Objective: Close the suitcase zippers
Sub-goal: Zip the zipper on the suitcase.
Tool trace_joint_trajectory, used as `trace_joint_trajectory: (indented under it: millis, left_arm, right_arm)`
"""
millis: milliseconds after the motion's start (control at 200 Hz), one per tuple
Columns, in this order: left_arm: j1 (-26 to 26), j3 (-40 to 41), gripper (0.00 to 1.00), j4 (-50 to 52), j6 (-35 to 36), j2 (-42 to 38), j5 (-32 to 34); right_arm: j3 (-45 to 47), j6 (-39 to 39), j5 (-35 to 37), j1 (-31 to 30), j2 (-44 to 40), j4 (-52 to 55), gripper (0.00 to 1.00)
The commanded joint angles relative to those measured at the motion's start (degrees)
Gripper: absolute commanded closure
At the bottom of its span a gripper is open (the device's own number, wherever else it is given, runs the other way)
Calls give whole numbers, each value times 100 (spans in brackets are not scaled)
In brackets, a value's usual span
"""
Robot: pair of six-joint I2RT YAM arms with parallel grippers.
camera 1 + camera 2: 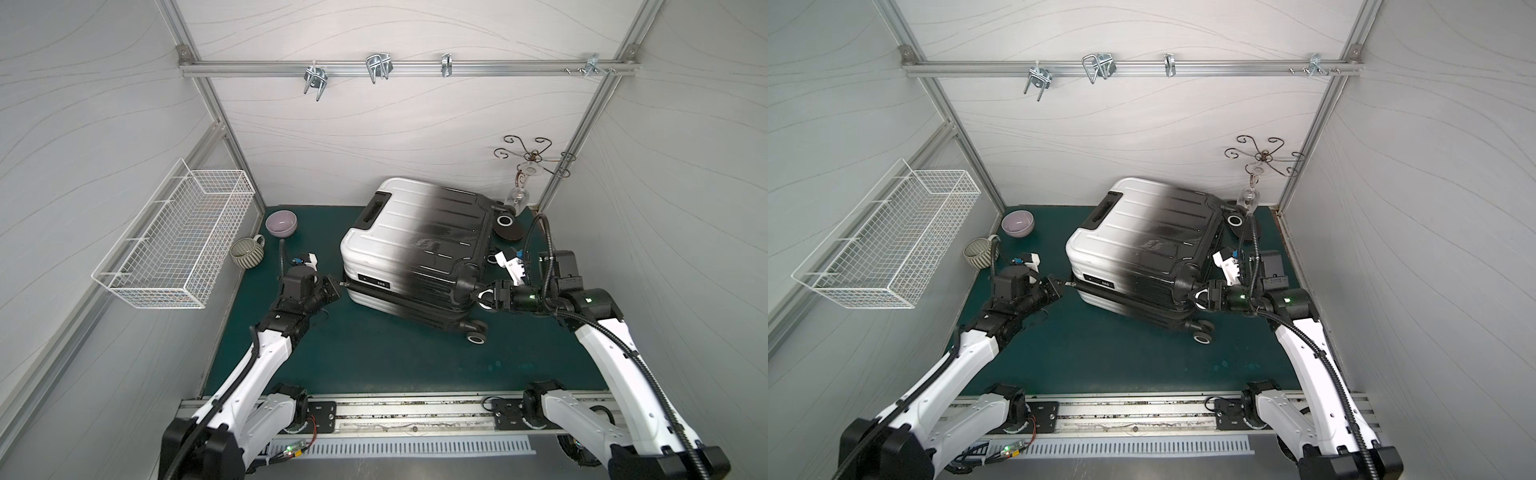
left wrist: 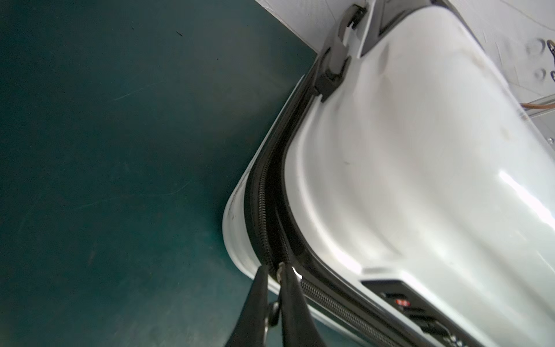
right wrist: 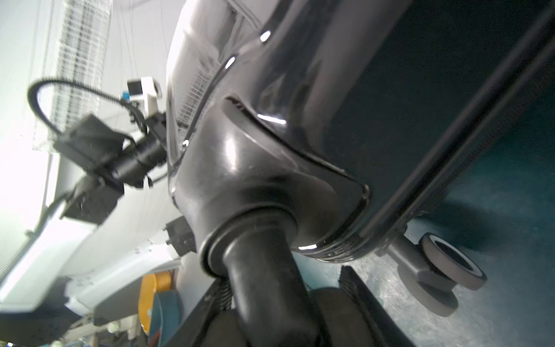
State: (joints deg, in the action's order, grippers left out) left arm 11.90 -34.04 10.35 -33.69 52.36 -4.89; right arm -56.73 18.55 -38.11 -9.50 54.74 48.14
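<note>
The suitcase (image 1: pixel 415 245) (image 1: pixel 1142 245) lies flat on the green mat, white at its left and fading to black at its right. My left gripper (image 1: pixel 338 284) (image 2: pixel 274 267) is shut on a small metal zipper pull (image 2: pixel 280 266) at the case's front left corner. The zipper track (image 2: pixel 345 312) toward the lock looks joined. Round the corner the track (image 2: pixel 264 216) gapes. My right gripper (image 1: pixel 478 297) (image 3: pixel 283 279) is at the front right corner. Its fingers sit on either side of a wheel's black leg (image 3: pixel 261 270), pressed against it and the wheel.
A white wire basket (image 1: pixel 174 237) hangs on the left wall. A pink bowl (image 1: pixel 281 223) and a ribbed mug (image 1: pixel 246 252) stand at the back left. A hook stand with a glass (image 1: pixel 517 199) is at the back right. Another suitcase wheel (image 1: pixel 476 334) sticks out near the mat's middle.
</note>
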Motion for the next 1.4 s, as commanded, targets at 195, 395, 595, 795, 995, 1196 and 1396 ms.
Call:
trace_joint_trajectory:
  millis: [195,395,595,795,995,1196,1396]
  left_arm:
    - [2076,16,100,1275,225,-836,2844]
    - [4065,-4,100,1042,250,-386,3816]
    - [5791,-1005,100,326,988,1200,4071]
    - [6000,-2450,69,467,1613,2348,3018]
    - [5502,-3291,36,1987,1657,1991,1973]
    - [4097,-3451,40,3589,441,687,1570]
    - [1089,-2944,41,4323,52,319,165]
  right_arm:
    - [-732,1546,4485,915,2045,-964,100]
    - [-1648,1503,4594,857,3361,-1333,95]
    - [-2875,905,4765,268,4127,-729,57]
    - [-2545,839,4541,-210,3599,-644,44]
    - [-1287,1382,3762,-420,2618,-971,42]
    - [-173,1928,3794,-838,1421,-823,41]
    - [425,2514,3854,-1398,527,-635,41]
